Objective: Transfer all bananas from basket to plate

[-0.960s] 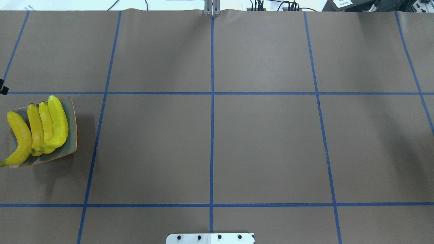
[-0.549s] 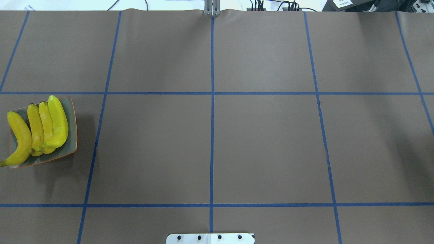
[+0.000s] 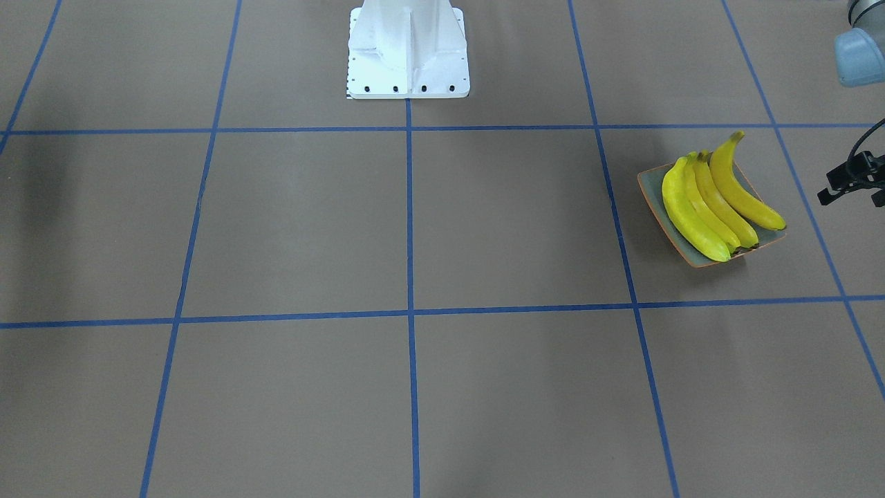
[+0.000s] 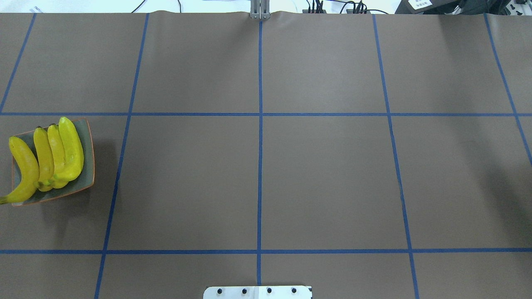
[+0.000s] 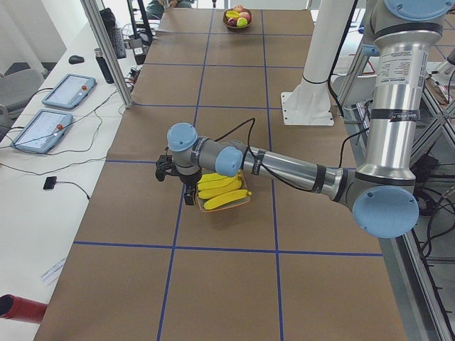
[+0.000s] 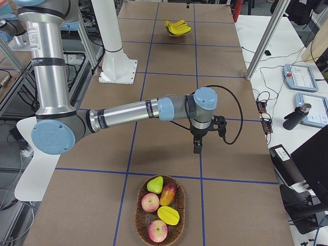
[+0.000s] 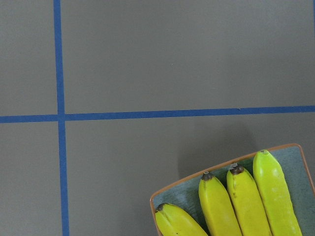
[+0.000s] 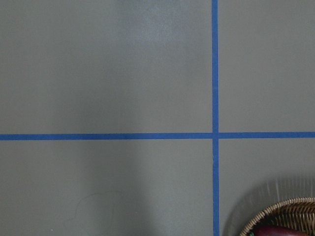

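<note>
Four curved yellow bananas [image 4: 45, 160] lie side by side on the square grey-green plate with an orange rim [image 4: 88, 166], at the left end of the brown table [image 4: 324, 178]. One stem overhangs the rim. Left gripper [image 5: 189, 197] hangs just beside the plate, apparently not touching it, but the angle's poor. Right gripper [image 6: 197, 147] hangs near the oval wicker basket [image 6: 139, 215] of mixed fruit [image 6: 150, 202]. Jaw state on both: can't tell from the side views.

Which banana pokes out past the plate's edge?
The outermost banana, farthest from the table's middle: its stem juts well beyond the plate's rim.
</note>
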